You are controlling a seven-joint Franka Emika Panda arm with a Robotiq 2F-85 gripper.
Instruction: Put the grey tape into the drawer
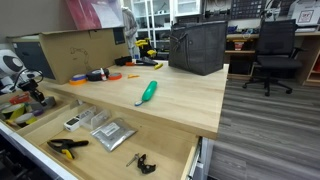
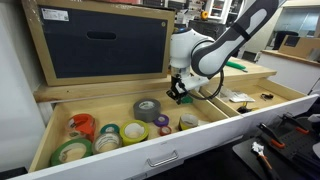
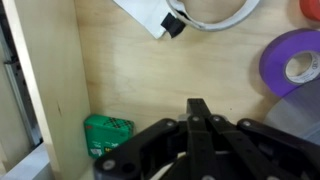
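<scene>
The grey tape (image 2: 147, 108), a low roll with a centre hole, lies flat inside the open pale-wood drawer (image 2: 210, 136), near its back wall. My gripper (image 2: 180, 93) hangs just right of the tape, apart from it, over the drawer's back right part. In the wrist view the black fingers (image 3: 198, 104) are pressed together with nothing between them, above the drawer's bare wood floor (image 3: 150, 70). The grey tape shows partly at the lower right of the wrist view.
The drawer also holds an orange roll (image 2: 83, 125), green rolls (image 2: 72, 151), a yellow roll (image 2: 135, 133) and a purple roll (image 3: 293, 62). A green packet (image 3: 108, 134) lies by the side wall. The wider drawer (image 1: 170, 160) holds a silver packet (image 1: 112, 133) and a black-yellow clamp (image 1: 66, 146).
</scene>
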